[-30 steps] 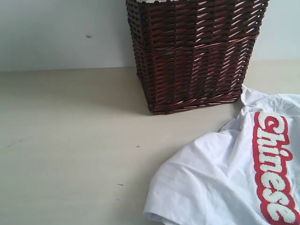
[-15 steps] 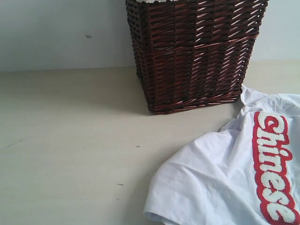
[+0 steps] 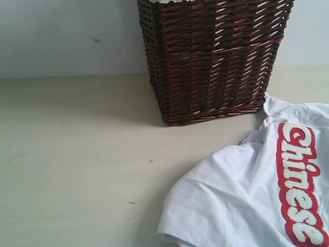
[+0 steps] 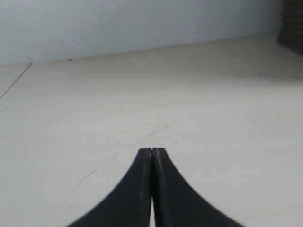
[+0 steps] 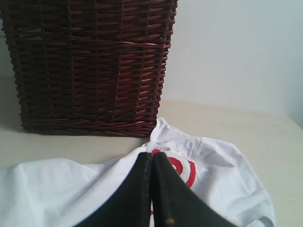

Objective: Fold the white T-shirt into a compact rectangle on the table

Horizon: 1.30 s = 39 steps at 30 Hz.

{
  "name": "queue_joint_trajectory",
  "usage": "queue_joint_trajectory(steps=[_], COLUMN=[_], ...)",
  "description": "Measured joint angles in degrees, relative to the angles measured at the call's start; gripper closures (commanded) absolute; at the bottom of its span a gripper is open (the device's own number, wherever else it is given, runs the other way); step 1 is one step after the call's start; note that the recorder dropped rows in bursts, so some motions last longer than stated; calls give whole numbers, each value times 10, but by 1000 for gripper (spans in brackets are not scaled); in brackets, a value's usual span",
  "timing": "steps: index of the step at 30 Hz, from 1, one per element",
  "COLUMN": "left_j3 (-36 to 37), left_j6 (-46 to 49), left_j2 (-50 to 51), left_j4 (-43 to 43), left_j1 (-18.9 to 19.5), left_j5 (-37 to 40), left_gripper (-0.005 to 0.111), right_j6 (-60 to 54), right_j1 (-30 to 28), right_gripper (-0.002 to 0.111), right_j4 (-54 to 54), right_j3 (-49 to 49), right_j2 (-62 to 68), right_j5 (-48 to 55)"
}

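The white T-shirt [image 3: 241, 200] lies rumpled at the right front of the pale table [image 3: 77, 154], its red-outlined "Chinese" lettering [image 3: 300, 188] facing up. In the right wrist view the shirt [image 5: 57, 189] spreads under my right gripper [image 5: 152, 155], whose black jaws are pressed together with no cloth between them; part of the lettering [image 5: 182, 168] shows past the tips. My left gripper [image 4: 152, 150] is shut too, above bare table [image 4: 189, 94] away from the shirt. Neither gripper appears in the exterior view.
A tall dark brown wicker basket [image 3: 211, 62] stands at the back, its base close to the shirt's far edge; it also fills the upper left of the right wrist view [image 5: 90, 66]. A pale wall [image 3: 61, 36] runs behind the table.
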Motion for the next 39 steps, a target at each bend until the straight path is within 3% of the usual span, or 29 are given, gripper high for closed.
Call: queue_joint_trajectory(steps=[15,20,25,31,36,39], left_j3=[0,-55,-207,-362,-399,-400], left_j6=[0,22,77,83,123,232], left_j2=[0,21,168,390,551,632], left_j4=[0,29,95,99,-21,-156], left_j1=[0,0,0,0,0,0], left_j5=[0,69,125,146,156,189], left_gripper=[107,107,107,107,107,107], right_j6=[0,0,0,0,0,0], right_j1=[0,0,0,0,0,0], right_gripper=[108,108,108,108,108,108], right_j4=[0,0,0,0,0,0], right_j3=[0,0,0,0,0,0], right_j2=[0,0,0,0,0,0], right_j5=[3,5,5,6,6,6])
